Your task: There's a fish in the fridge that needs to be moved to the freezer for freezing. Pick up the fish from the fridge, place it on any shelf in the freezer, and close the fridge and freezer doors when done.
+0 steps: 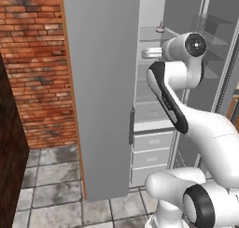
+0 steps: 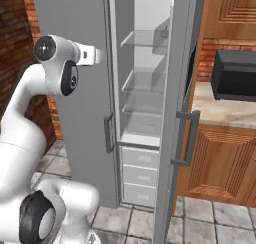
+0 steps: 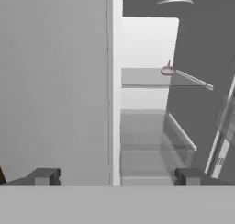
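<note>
While the fridge stands open, the scene reads as follows.

Fish: the fish (image 3: 167, 70) is a small pale pink thing lying on an upper glass shelf (image 3: 147, 85) of the fridge (image 2: 142, 88), near that shelf's back right corner; it also shows as a small pink speck high up in the left base view (image 1: 160, 29).
Fish contact: nothing touches the fish; it lies well apart from the end effector.
End effector: the end effector (image 3: 117, 177) hangs in front of the open fridge compartment, its two dark fingertips (image 3: 43, 176) spread wide apart with nothing between them.
Shelves: below the fish's shelf, further clear glass shelves step down the fridge interior; white drawers (image 2: 139, 174) sit at the bottom.
Fridge door: the fridge door (image 2: 175, 128) is swung open on the right, edge-on in the right base view, with a vertical bar handle (image 2: 185, 138).
Freezer door: the plain grey door (image 1: 100, 91) on the left carries a vertical bar handle (image 1: 131, 126); whether it is fully shut cannot be told.
Arm: the white arm (image 1: 179, 96) reaches up toward the shelves.
Surroundings: a red brick wall (image 1: 37, 63) lies left of the unit, wooden cabinets (image 2: 220, 163) and a dark microwave (image 2: 232, 75) on the counter (image 2: 220, 110) lie right, over a grey tiled floor (image 1: 51, 189).
</note>
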